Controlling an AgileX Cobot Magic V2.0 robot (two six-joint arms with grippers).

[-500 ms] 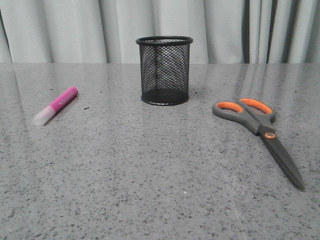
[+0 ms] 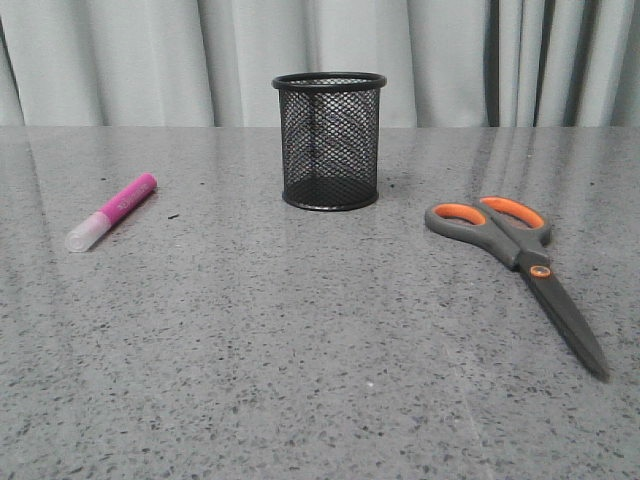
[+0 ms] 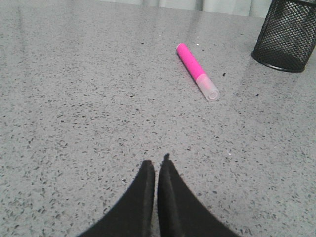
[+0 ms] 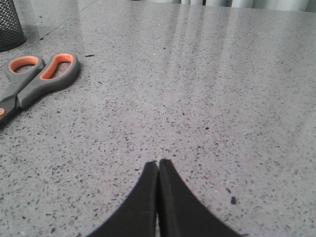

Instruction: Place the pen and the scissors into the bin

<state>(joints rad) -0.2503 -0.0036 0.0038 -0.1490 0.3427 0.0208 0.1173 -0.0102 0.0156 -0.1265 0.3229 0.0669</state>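
The magenta pen with a whitish cap lies on the table at the left; it also shows in the left wrist view. The grey scissors with orange loops lie closed at the right, handles toward the back; their handles show in the right wrist view. The black mesh bin stands upright at the back centre. My left gripper is shut and empty, well short of the pen. My right gripper is shut and empty, apart from the scissors. Neither gripper shows in the front view.
The speckled grey table ends at the back against a pale curtain. The bin also shows at the edge of the left wrist view and at the corner of the right wrist view.
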